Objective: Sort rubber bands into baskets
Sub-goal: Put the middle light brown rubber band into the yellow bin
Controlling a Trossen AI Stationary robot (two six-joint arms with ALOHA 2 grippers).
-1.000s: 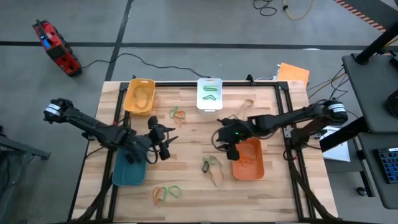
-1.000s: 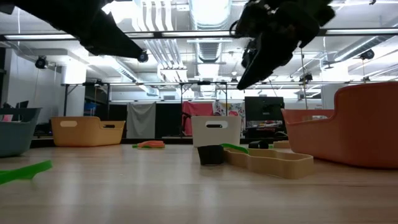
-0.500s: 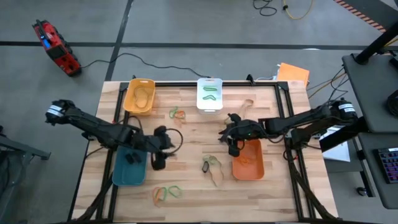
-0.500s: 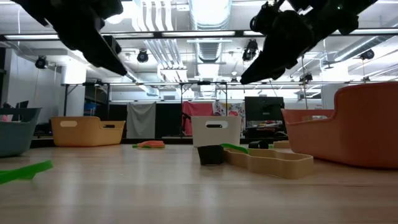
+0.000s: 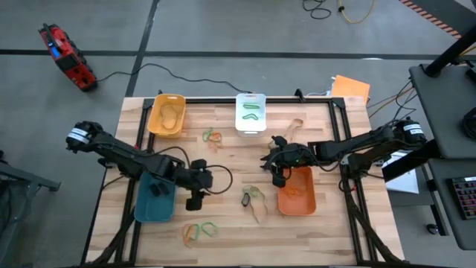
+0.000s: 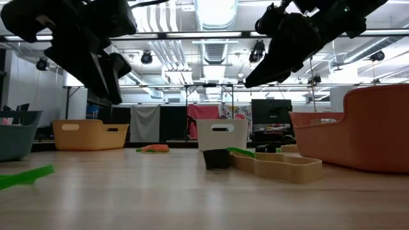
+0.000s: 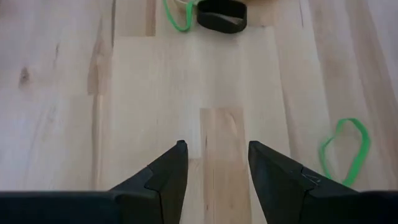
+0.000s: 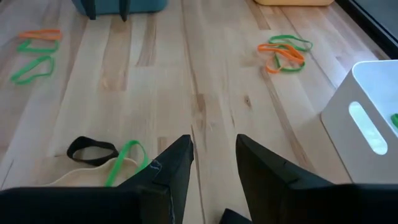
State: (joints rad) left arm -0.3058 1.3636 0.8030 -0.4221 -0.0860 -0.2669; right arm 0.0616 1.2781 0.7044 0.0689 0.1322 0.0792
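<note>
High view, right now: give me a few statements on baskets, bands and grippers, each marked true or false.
1. The white basket holds green rubber bands. True.
2. The left gripper is clamped on a black band. False: its fingers stand apart over bare wood with nothing between them.
3. The right gripper hangs beside the orange basket. True.
4. The teal basket sits on the right arm's side of the table. False: it sits on the left arm's side.
5. A green and orange cluster of bands lies on the wood between the yellow basket and the white one. True.
</note>
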